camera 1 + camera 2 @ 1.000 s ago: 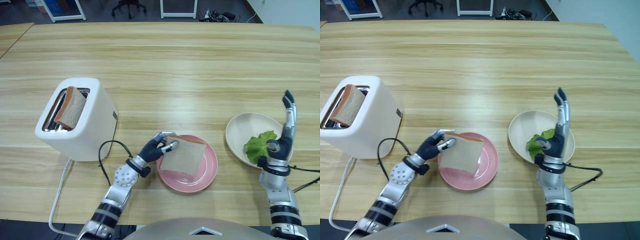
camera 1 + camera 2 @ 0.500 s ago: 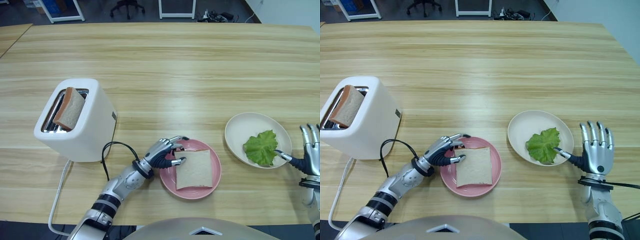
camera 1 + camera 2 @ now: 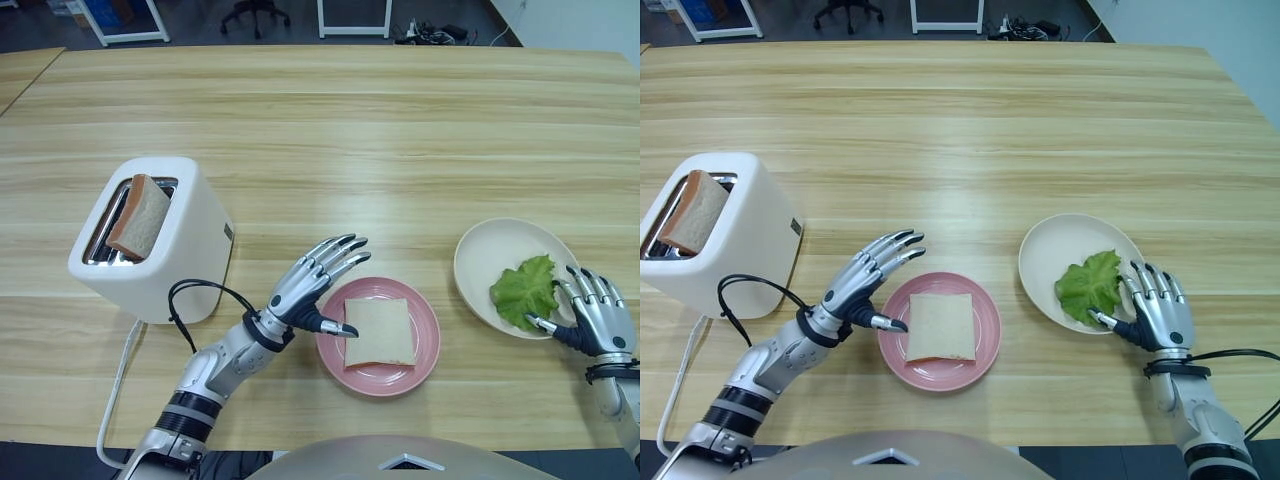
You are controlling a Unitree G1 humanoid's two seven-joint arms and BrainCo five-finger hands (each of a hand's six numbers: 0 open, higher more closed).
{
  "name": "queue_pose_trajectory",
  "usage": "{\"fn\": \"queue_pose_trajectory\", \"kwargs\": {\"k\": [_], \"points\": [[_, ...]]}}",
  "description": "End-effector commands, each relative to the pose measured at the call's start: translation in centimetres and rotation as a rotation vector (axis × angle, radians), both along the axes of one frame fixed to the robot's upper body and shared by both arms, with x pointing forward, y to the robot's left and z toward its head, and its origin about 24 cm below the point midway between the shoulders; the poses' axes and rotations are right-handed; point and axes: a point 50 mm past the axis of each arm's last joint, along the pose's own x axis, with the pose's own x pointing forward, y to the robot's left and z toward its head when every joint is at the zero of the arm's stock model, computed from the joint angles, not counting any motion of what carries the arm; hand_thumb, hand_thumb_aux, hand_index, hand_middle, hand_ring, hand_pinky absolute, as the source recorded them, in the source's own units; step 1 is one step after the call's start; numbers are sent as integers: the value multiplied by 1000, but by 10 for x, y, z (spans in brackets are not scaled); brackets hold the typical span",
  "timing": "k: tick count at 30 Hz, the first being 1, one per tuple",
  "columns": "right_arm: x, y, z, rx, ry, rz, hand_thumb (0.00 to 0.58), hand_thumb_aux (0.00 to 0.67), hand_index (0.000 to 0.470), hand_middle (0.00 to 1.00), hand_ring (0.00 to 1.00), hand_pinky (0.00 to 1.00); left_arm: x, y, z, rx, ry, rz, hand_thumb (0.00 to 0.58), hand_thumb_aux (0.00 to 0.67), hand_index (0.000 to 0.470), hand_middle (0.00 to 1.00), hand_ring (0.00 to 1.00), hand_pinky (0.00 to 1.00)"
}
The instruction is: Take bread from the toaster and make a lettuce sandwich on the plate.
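1. Left hand (image 3: pixel 310 285) has released the bread slice (image 3: pixel 378 332), now flat on the pink plate (image 3: pixel 425 352); its fingers are spread.
2. Right hand (image 3: pixel 592 320), open, has reached the lettuce leaf (image 3: pixel 520 290) in its cream dish (image 3: pixel 490 245). The leaf is likely limp and tearable, so pinch its edge.
3. Another slice (image 3: pixel 140 215) stands in the toaster (image 3: pixel 185 265).

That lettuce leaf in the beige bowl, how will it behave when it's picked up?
The lettuce looks thin and ruffled, so it will probably droop and fold rather than stay flat. It seems very light, so a pinch at one edge should lift it from the bowl. Its frilly edges may tear if the right hand squeezes hard.
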Motion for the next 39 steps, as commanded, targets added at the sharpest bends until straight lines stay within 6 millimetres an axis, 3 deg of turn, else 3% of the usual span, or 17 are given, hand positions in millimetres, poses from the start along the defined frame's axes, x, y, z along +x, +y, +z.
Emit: {"fn": "queue_pose_trajectory", "kwargs": {"k": [1,11,20,23,32,36,39], "points": [[-5,-5,-4,-2,57,-8,580,670,470,0,0,0,-3,6,0,4,5,26,0,0,0,0,0,0],[-2,-2,-2,-4,7,33,580,670,470,0,0,0,-3,11,-2,-5,16,60,0,0,0,0,0,0],[10,31,41,43,-297,208,580,670,470,0,0,0,-1,17,-4,-31,18,111,0,0,0,0,0,0],[14,52,49,80,-328,304,580,670,470,0,0,0,0,19,-4,-39,15,127,0,0,0,0,0,0],[9,160,46,348,-212,861,580,670,470,0,0,0,9,33,1,-83,-18,212,0,0,0,0,0,0],[7,186,34,396,-131,995,580,670,470,0,0,0,10,39,2,-88,-28,234,0,0,0,0,0,0],[9,193,27,411,-95,1020,580,670,470,0,0,0,10,41,2,-88,-31,247,0,0,0,0,0,0]]}}
